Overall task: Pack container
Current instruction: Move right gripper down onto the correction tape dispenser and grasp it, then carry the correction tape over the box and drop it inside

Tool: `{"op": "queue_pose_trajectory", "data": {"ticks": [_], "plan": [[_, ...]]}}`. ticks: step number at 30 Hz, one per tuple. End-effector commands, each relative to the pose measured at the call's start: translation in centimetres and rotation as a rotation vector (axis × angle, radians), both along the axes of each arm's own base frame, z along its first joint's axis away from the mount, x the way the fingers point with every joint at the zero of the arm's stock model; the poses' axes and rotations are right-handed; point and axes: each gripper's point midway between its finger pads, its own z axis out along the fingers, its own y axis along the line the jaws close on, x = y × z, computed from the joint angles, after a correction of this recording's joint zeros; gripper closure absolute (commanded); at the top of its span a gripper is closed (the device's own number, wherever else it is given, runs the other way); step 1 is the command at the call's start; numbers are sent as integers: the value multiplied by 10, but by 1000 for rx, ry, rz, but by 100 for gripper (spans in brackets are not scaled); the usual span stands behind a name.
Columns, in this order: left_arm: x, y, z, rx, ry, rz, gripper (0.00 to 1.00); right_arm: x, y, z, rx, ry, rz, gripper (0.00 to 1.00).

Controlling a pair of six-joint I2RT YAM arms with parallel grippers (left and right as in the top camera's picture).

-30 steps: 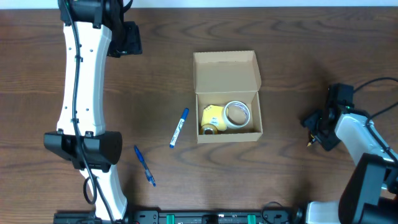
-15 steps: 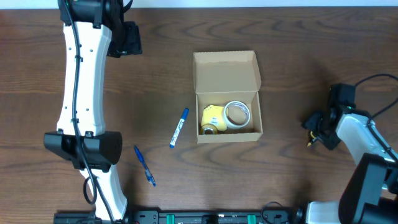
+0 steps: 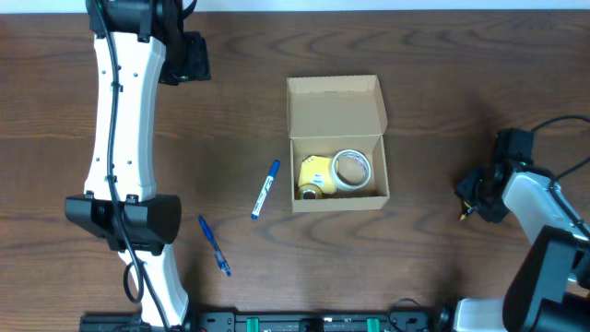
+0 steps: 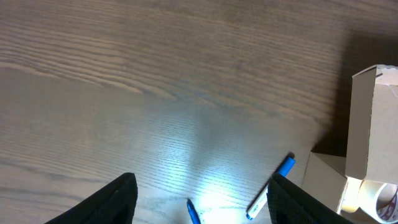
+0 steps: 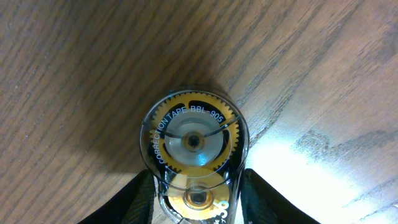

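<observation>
Item: clear round correction-tape dispenser with yellow gears [image 5: 193,140], flat on the table [image 3: 442,92], well right of the open tan cardboard container [image 3: 336,109]. Right gripper [image 5: 198,193] clasps its sides; left gripper [image 4: 202,199] spread, empty. I'd confirm a firm squeeze before lifting.

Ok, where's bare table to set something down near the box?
Bare wood: between the container and the right fingers, and between the left arm and the lid. Crowded: the marker and pen lie on the container's left.
</observation>
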Motion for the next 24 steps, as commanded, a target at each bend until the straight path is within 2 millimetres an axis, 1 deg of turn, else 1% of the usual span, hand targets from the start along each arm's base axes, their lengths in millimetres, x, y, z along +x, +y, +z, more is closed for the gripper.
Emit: {"op": "queue_pose_trajectory", "data": {"ticks": [1, 2, 4, 8, 10, 13, 18, 20, 23, 24], "plan": [[-6, 2, 9, 2, -7, -8, 32, -6, 0, -8, 9, 29, -1, 59], [-6, 2, 9, 2, -7, -8, 32, -7, 0, -11, 11, 34, 0, 60], [-6, 2, 9, 2, -7, -8, 32, -11, 1, -16, 13, 44, 3, 66], [-6, 2, 9, 2, -7, -8, 32, -18, 3, -25, 14, 47, 3, 66], [-6, 2, 9, 1, -7, -8, 32, -19, 4, -26, 13, 50, 14, 71], [-6, 2, 9, 1, -8, -8, 32, -18, 6, -26, 24, 47, 24, 73], [-5, 0, 9, -6, -11, -10, 32, -5, 13, -21, 68, 5, 60, 73], [-4, 0, 9, -6, -15, -10, 32, 7, 21, -14, 116, -29, 104, 73], [-3, 0, 9, -7, -18, -10, 32, 21, 34, 2, 146, -41, 179, 73], [-2, 0, 10, -7, -21, -10, 32, 29, 41, 10, 150, -45, 213, 73]]}}
